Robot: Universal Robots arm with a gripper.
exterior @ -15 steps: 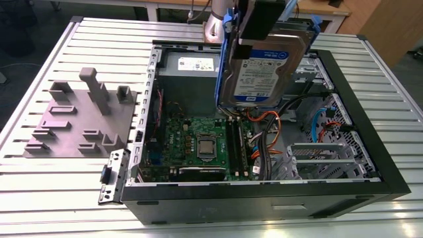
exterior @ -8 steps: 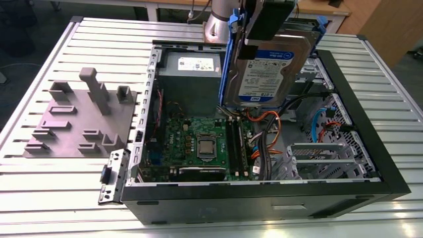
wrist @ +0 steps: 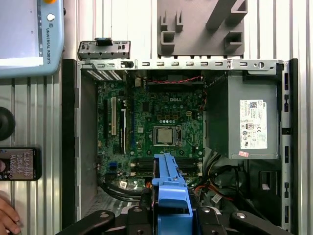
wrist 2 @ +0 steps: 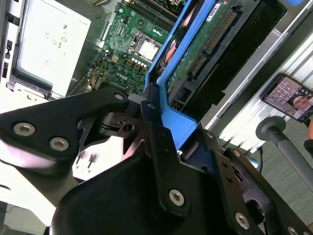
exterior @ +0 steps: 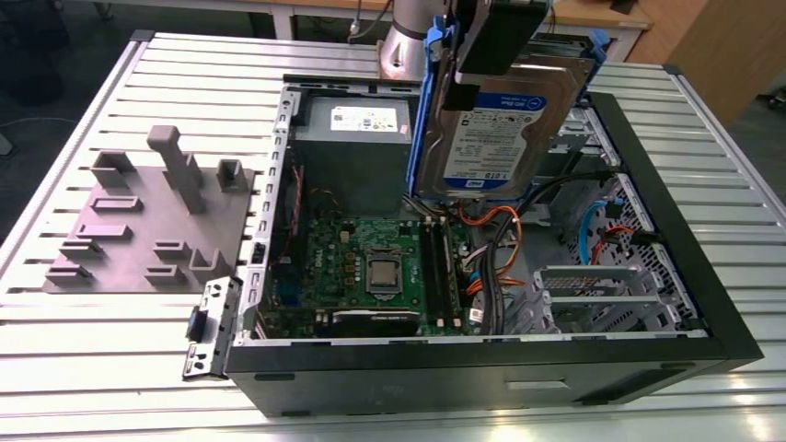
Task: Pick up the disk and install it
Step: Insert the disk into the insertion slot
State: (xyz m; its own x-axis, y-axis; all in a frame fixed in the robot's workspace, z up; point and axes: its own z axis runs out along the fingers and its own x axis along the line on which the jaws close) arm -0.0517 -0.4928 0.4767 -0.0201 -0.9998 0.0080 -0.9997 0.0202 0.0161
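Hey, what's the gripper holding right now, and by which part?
The gripper holds the disk by the blue plastic tab at its upper end, hanging upright over the open computer case.

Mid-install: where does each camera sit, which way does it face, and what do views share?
Exterior view: off the arm, high beside the table, looking down into the open computer case; shows the arm and the gripper holding the disk.
First wrist view: at the wrist, facing straight down onto the motherboard; shows gripper links.
Second wrist view: at the wrist, looking along the fingers clamping the disk.
Shared: both wrist views show the disk and the motherboard.
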